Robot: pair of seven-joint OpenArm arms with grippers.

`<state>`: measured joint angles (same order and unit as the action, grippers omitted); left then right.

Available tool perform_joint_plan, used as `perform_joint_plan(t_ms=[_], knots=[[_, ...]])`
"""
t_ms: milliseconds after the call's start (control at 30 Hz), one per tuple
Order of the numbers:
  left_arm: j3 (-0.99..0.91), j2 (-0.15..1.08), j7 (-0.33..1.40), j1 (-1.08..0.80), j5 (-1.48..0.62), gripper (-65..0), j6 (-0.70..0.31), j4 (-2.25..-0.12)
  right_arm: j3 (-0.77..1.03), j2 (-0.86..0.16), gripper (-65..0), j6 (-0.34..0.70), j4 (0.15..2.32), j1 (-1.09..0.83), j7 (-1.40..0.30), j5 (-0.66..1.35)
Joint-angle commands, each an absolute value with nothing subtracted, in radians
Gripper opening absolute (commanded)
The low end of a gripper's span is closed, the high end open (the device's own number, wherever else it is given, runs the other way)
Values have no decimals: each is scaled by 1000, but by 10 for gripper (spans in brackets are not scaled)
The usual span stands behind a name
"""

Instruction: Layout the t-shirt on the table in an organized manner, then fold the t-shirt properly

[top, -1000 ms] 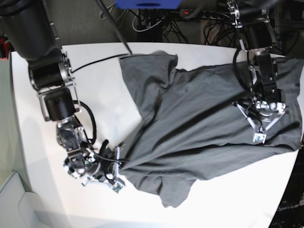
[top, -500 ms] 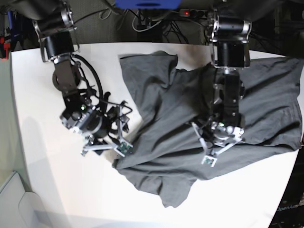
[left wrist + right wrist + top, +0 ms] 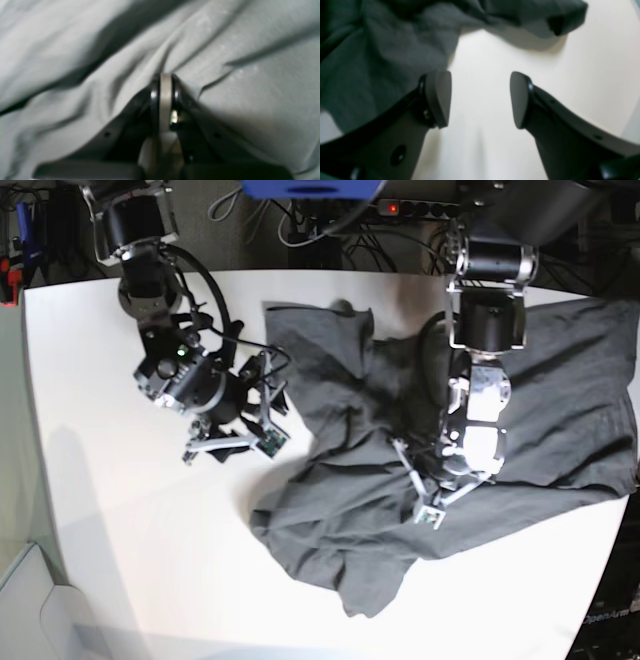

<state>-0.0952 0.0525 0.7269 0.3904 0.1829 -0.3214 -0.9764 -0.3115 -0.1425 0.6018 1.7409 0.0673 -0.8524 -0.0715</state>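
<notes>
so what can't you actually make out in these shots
- Base view: the t-shirt runs off the right edge, so its far side is cut off.
- Base view: the left gripper sits in the folds; its own arm hides any pinch.
- Left wrist view: blurred cloth fills the frame; the shut tips press into a ridge, grip unclear.
- Right wrist view: the open right gripper hangs over the table; blur hides shirt detail.

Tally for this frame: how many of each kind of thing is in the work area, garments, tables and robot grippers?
Garments: 1, the t-shirt, dark grey and rumpled
Tables: 1, the table, white
Grippers: 2, the left gripper shut on the t-shirt, the right gripper open over bare table beside the cloth
Total: 4
</notes>
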Motion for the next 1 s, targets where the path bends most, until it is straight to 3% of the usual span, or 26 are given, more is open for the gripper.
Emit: perform_joint_plan(t_ms=[0, 200, 400, 633, 733, 900, 967], knots=[[-99, 81, 783, 371, 222, -645, -308, -984, -312, -122, -271, 596, 1773, 77, -835, -64], [-101, 124, 831, 305, 220, -645, -308, -1089, -318, -36, -271, 596, 1762, 56, -843, -64], [-101, 117, 831, 260, 229, -645, -308, -1162, -320, 41, -273, 596, 1610, 50, -816, -64], [-101, 120, 832, 259, 229, -645, -308, -1164, -320, 47, -279, 596, 1501, 31, -737, -62], [-101, 122, 832, 259, 229, -645, -308, -1164, -323, 48, -366, 599, 1503, 12, -737, -62], [-101, 120, 832, 262, 229, -645, -308, -1168, -372, 47, -646, 599, 1503, -2, -746, -62], [-101, 120, 832, 263, 226, -645, -308, -1168, -371, 47, -650, 599, 1526, -27, -743, -64]])
